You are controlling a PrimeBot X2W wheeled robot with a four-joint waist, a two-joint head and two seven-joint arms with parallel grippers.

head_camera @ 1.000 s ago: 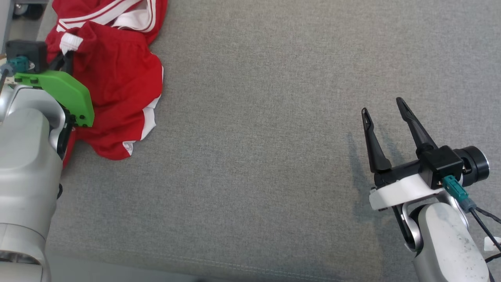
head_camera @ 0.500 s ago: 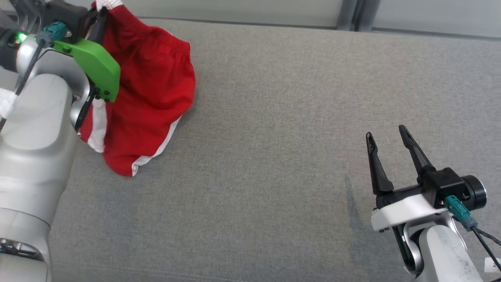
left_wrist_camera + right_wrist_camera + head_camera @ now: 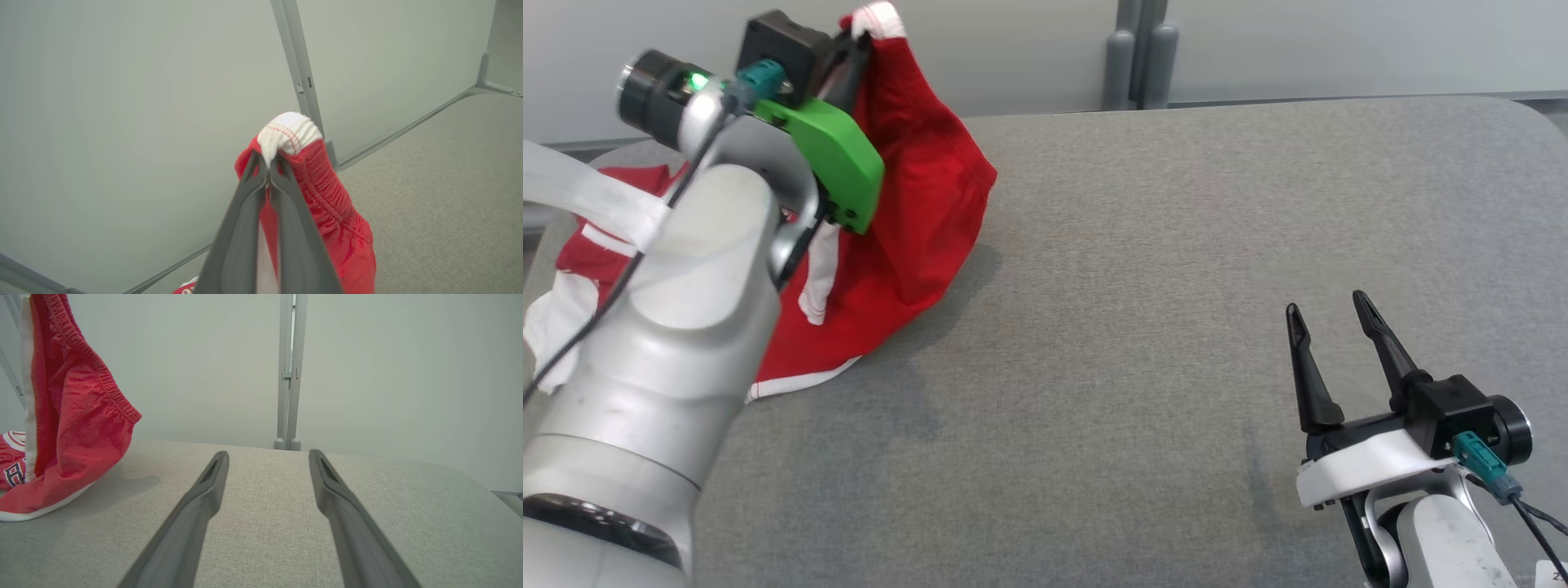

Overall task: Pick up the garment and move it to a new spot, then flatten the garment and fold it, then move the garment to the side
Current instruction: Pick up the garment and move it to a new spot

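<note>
Bare cushion (image 3: 1143, 269) beyond hanging garment (image 3: 915, 204)

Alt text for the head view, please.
The left gripper is shut on the white-trimmed top of red shorts, holding them up with the lower hem resting on the grey fabric surface. The right gripper sits open at lower right, apart from the cloth.

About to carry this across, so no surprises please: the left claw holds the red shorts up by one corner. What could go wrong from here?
1. The left claw pinches just a small white-edged bunch of the red shorts; it may slip out mid-carry.
2. Their lower hem rests on the grey surface beside a second red garment; dragging could snag it.
3. The right claw stands open, far off, giving no support.
</note>
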